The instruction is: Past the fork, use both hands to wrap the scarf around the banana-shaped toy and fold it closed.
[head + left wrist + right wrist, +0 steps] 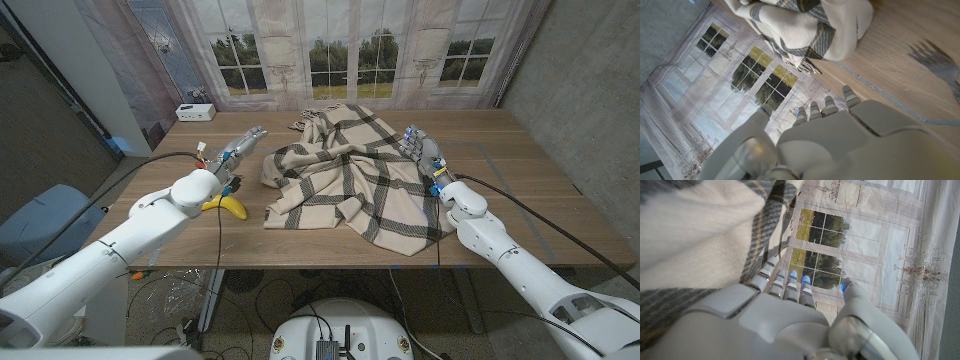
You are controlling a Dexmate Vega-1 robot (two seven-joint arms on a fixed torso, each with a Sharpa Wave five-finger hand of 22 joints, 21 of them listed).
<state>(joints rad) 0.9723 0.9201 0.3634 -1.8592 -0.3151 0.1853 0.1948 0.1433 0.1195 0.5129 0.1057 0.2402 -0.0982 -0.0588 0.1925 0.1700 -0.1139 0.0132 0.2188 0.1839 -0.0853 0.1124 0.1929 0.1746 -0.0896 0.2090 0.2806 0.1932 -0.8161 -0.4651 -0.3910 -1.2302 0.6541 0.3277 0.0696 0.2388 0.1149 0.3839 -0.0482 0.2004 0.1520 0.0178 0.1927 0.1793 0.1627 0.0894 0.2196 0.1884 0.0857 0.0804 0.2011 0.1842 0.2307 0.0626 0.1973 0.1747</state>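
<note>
Scarf: we count one scarf (pixel 350 175), crumpled on the tabletop (pixel 500 215).
Toy: one banana-shaped toy (pixel 228 205).
Robot hands: two, left robot hand (pixel 238 148) and right robot hand (pixel 422 150), both spread, holding nothing.

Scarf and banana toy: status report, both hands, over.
Left hand open, left of the scarf. Right hand open at its right edge. Banana toy unwrapped, beside left forearm. Fork not made out.

My left hand (pixel 840 140) seen from behind, fingers (pixel 831 106) apart and extended, nothing in grasp. Bunched plaid scarf (pixel 805 27) lies beyond fingertips on wooden table (pixel 905 35), not touched. Blue tape line (pixel 880 91) crosses wood. Printed window backdrop (pixel 740 85) stands behind table.
</note>
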